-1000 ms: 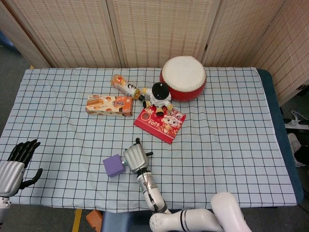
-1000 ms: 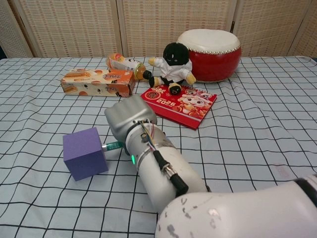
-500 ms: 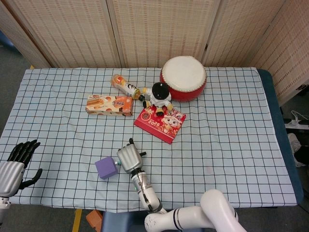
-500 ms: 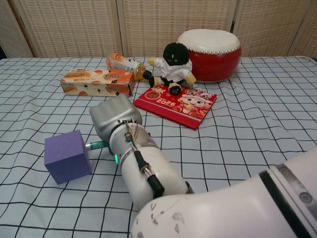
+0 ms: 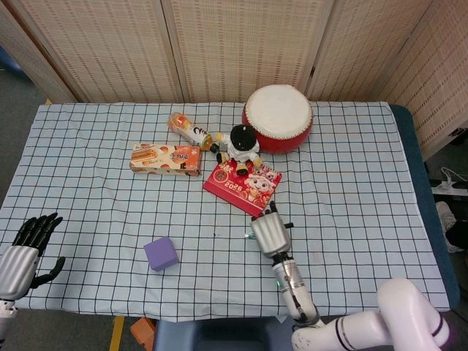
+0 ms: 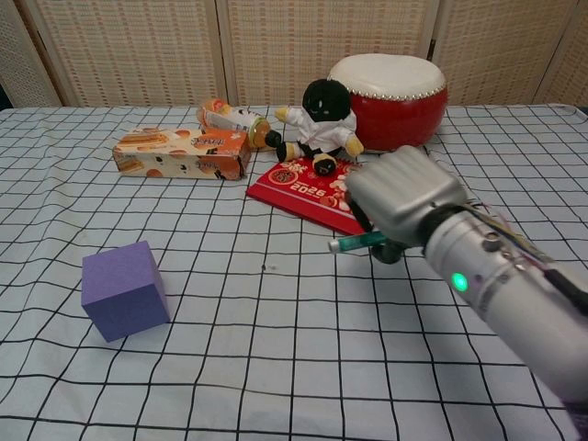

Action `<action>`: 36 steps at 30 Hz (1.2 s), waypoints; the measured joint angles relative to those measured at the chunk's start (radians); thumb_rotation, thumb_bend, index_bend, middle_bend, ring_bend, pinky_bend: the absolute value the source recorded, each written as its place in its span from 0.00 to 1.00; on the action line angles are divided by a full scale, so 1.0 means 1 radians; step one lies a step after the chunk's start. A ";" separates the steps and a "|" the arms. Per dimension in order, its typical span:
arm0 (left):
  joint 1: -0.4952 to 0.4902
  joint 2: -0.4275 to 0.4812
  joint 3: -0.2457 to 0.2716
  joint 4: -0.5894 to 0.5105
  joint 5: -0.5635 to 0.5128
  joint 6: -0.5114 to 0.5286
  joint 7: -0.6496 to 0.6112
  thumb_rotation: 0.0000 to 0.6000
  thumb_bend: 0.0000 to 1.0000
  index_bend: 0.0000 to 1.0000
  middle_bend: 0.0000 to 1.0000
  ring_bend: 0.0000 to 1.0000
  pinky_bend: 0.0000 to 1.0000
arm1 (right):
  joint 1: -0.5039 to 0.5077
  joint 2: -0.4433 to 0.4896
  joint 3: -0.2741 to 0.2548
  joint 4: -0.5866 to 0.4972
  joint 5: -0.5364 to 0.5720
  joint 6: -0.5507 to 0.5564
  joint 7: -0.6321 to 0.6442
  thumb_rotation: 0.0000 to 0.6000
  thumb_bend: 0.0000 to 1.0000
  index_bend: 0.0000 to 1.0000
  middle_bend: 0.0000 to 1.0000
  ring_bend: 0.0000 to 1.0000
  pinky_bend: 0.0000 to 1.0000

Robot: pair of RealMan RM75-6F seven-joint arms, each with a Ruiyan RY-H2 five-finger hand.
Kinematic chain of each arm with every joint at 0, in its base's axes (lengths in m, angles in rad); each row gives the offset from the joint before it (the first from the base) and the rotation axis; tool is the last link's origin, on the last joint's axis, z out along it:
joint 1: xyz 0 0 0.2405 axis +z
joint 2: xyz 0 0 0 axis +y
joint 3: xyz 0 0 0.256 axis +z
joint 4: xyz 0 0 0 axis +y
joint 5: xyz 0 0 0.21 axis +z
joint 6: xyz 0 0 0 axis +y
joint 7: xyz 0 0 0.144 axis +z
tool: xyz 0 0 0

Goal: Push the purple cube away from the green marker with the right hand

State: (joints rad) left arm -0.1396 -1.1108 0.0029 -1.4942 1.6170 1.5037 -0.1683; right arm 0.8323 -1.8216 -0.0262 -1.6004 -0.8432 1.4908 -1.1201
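Cube pushed, hand pulled back.
The right hand [image 6: 404,197], seemingly clamped on the green marker [image 6: 356,243], has left the purple cube [image 6: 122,289] well apart.

The right hand [image 6: 404,197] has a matte silver-grey shell with dark finger segments beneath. Behind it, a silver cylindrical wrist [image 6: 501,276] carries a lit green indicator light [image 6: 457,282], thin coloured wires along its top and a black ribbed band. The right arm [image 5: 365,329] is glossy white with a black ring. The left hand [image 5: 25,245] has black fingers on a silver-grey palm.
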 measured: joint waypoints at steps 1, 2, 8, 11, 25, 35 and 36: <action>0.000 -0.002 0.001 -0.001 0.001 -0.001 0.007 1.00 0.41 0.00 0.00 0.00 0.02 | -0.029 0.030 -0.029 -0.013 -0.013 0.013 0.019 1.00 0.42 0.82 0.76 0.49 0.23; 0.000 -0.003 0.001 -0.002 0.002 -0.001 0.013 1.00 0.41 0.00 0.00 0.00 0.02 | -0.052 0.054 -0.051 -0.021 -0.025 0.021 0.043 1.00 0.42 0.80 0.76 0.48 0.23; -0.007 -0.014 0.005 -0.005 -0.005 -0.027 0.047 1.00 0.41 0.00 0.00 0.00 0.02 | -0.157 0.134 -0.114 -0.009 -0.096 0.003 0.248 1.00 0.42 0.70 0.71 0.47 0.23; -0.009 -0.019 0.003 -0.007 -0.011 -0.033 0.061 1.00 0.41 0.00 0.00 0.00 0.02 | -0.193 0.151 -0.129 0.027 -0.141 -0.054 0.340 1.00 0.41 0.47 0.54 0.41 0.23; 0.005 -0.012 -0.009 -0.010 -0.037 -0.011 0.066 1.00 0.41 0.00 0.00 0.00 0.02 | -0.289 0.353 -0.169 -0.121 -0.316 -0.141 0.524 1.00 0.20 0.00 0.00 0.01 0.10; 0.016 -0.020 -0.032 -0.030 -0.091 -0.006 0.157 1.00 0.41 0.00 0.00 0.00 0.02 | -0.535 0.463 -0.187 -0.075 -0.550 0.260 0.685 1.00 0.20 0.00 0.00 0.00 0.00; 0.018 -0.022 -0.034 -0.034 -0.093 -0.003 0.164 1.00 0.41 0.00 0.00 0.00 0.02 | -0.558 0.467 -0.186 -0.042 -0.559 0.276 0.729 1.00 0.20 0.00 0.00 0.00 0.00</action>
State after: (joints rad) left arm -0.1216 -1.1325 -0.0312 -1.5282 1.5239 1.5011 -0.0040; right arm 0.2744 -1.3550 -0.2127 -1.6420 -1.4020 1.7669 -0.3913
